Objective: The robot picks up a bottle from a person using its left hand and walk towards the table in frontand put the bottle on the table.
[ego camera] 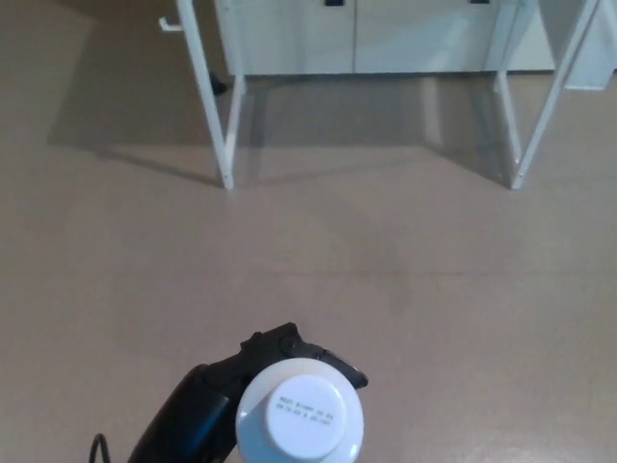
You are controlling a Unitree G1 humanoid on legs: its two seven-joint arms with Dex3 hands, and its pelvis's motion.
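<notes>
At six o'clock the left hand (227, 386) is clamped around the white bottle (301, 417), carrying it upright, cap towards the camera, seemingly to keep it steady for the walk across the floor (386, 280) to the table (222, 121), whose legs stand at twelve o'clock.

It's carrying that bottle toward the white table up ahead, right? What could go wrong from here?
1. As far as the head view shows, the left hand grips the bottle between its fingers, but jolts from walking might loosen the hold and drop it.
2. The white table legs show ahead but not the tabletop, so the robot could misjudge its approach and bump a leg.
</notes>
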